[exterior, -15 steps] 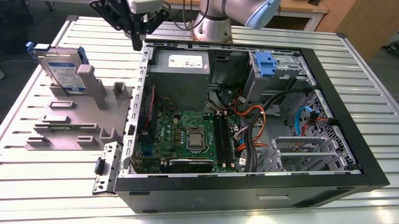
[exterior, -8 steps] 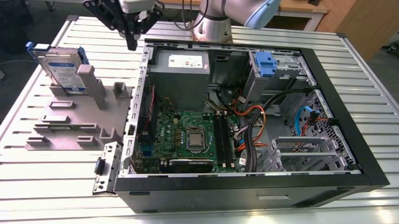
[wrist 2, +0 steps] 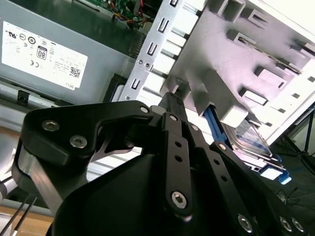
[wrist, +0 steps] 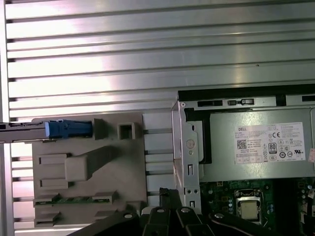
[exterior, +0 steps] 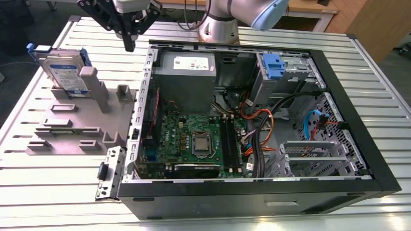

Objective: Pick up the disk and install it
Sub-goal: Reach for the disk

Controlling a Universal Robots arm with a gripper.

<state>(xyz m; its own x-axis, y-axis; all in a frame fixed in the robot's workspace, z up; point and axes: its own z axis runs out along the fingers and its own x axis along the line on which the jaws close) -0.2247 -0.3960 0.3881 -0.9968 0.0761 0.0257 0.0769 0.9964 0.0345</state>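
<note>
Hovering over the gap between the grey fixture and the open computer case, the gripper has its jaws together, gripping nothing. The disk stands on edge in the fixture, at the exterior view's left, apart from the gripper.

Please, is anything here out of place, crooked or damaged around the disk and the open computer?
Nothing looks spilled or broken. The disk stands on edge in its grey holder. One metal flap juts from the computer case on the exterior view's left, possibly hinged open.
</note>
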